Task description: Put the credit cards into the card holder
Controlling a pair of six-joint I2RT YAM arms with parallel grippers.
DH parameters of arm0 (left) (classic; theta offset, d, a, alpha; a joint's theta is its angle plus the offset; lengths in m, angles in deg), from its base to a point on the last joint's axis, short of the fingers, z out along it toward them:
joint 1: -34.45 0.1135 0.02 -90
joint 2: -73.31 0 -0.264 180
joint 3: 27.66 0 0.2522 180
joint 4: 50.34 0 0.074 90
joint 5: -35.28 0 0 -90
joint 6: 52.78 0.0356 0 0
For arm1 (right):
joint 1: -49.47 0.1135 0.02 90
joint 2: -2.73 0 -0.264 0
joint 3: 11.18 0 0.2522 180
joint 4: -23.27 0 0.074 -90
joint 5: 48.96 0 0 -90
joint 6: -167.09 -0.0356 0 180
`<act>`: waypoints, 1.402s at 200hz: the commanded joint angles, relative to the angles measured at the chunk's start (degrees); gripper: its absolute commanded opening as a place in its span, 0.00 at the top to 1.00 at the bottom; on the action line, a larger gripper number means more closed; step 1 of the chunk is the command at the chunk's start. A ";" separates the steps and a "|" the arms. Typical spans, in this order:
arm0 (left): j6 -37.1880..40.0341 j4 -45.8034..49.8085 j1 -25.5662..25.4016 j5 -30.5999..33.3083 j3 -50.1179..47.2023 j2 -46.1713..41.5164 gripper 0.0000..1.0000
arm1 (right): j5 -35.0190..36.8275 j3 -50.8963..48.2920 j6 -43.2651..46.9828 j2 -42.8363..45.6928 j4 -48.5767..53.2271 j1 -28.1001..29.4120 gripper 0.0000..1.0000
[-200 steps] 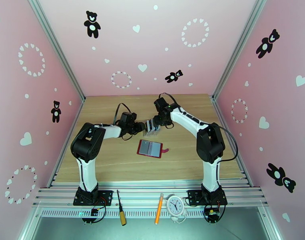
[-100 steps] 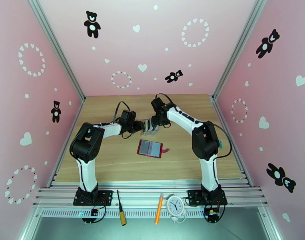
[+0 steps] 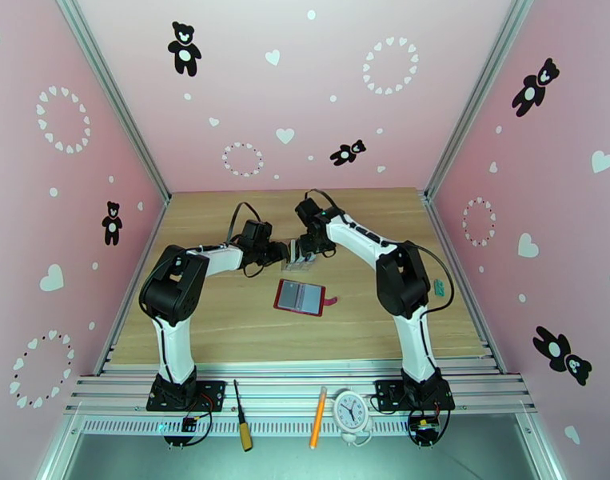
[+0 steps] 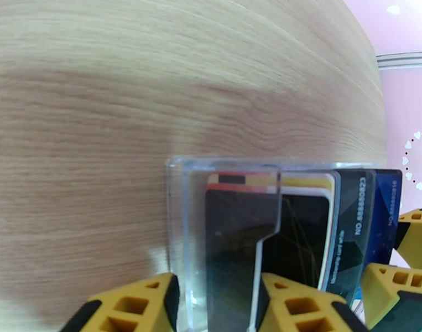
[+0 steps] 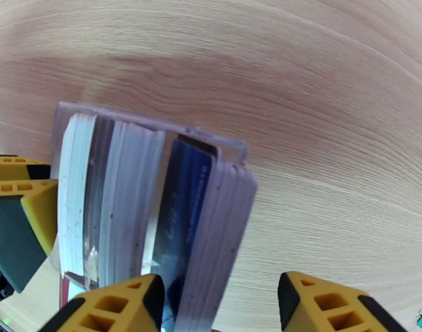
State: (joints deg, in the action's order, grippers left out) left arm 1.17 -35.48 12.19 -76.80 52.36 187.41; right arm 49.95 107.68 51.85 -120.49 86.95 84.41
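Note:
The credit cards stand upright in a clear slotted rack [image 3: 305,260] [image 4: 177,217] at mid-table: a dark brown card [image 4: 233,233], a white one [image 4: 305,192], a black one [image 4: 352,217] and a blue card [image 4: 385,211] [image 5: 183,206]. My left gripper [image 3: 291,253] [image 4: 213,286] is shut on the rack's near end from the left. My right gripper [image 3: 307,248] [image 5: 219,286] hangs over the rack's other end, open, its fingers straddling the blue card and the end wall. The card holder [image 3: 302,297], a dark red wallet, lies open just in front of the rack.
A small teal object [image 3: 439,287] lies on the table by the right arm's elbow. A screwdriver [image 3: 242,426], an orange pen [image 3: 317,428] and a small clock [image 3: 352,411] rest on the front rail. Pink walls close in three sides.
The right arm has moved a little to the left, its gripper still over the rack's end. The left gripper and rack have stayed put.

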 commanded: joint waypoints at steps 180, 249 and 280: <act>0.11 5.10 0.49 1.67 0.09 1.59 0.57 | 10.33 5.88 0.89 -2.76 7.05 1.67 0.46; -0.07 5.31 0.51 1.52 0.05 1.63 0.57 | 10.34 3.45 0.35 -1.22 5.95 1.20 0.49; -0.04 5.37 0.46 1.34 0.20 1.75 0.58 | 9.97 3.74 0.54 -0.57 6.05 1.19 0.53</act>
State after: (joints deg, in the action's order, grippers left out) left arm 1.15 -35.48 12.19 -76.87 52.38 187.41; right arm 56.92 111.88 52.16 -122.83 90.01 86.59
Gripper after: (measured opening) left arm 0.426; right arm 0.484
